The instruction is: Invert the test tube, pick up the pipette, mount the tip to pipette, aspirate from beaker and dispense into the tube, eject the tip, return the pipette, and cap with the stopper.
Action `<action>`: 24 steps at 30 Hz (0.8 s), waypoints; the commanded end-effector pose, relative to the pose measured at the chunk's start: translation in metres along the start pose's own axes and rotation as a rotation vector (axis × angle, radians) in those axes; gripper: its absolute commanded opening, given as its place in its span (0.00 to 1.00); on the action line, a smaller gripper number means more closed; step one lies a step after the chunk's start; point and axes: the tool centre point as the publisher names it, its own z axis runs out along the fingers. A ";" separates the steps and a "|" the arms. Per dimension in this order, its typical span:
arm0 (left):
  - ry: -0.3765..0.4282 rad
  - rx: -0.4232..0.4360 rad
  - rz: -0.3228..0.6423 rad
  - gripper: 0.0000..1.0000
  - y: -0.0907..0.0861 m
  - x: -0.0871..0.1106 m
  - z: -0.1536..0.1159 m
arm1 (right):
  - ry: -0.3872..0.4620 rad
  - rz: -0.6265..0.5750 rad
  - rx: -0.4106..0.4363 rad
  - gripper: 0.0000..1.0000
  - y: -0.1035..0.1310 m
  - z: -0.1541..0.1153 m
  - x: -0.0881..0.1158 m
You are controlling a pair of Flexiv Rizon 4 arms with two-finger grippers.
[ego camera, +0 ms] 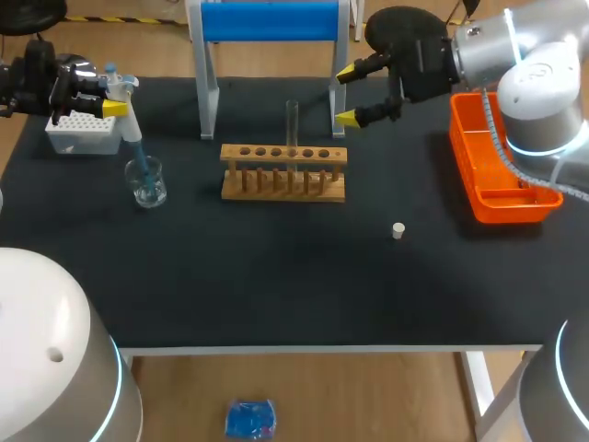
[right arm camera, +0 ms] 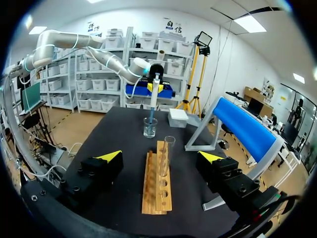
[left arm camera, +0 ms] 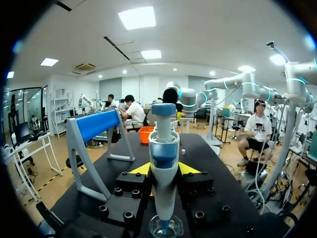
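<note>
My left gripper [ego camera: 117,98] is shut on the white and blue pipette [ego camera: 130,124] at the table's far left. The pipette hangs upright with its blue tip down inside the glass beaker [ego camera: 147,182]. In the left wrist view the pipette [left arm camera: 164,148] stands between the yellow fingers [left arm camera: 140,169], with the beaker [left arm camera: 166,227] right under it. A clear test tube [ego camera: 292,122] stands mouth up in the wooden rack [ego camera: 283,173]. My right gripper [ego camera: 353,94] hovers open behind the rack's right end, holding nothing. A small white stopper [ego camera: 398,230] lies in front of the rack, to its right.
The white tip box [ego camera: 81,134] sits under my left wrist, behind the beaker. A blue-topped stand [ego camera: 270,22] rises behind the rack. An orange tray [ego camera: 499,199] lies at the right edge below my right arm.
</note>
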 end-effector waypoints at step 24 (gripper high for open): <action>-0.011 -0.069 0.016 0.00 -0.060 0.012 -0.004 | 0.000 -0.001 0.000 1.00 0.000 0.000 0.000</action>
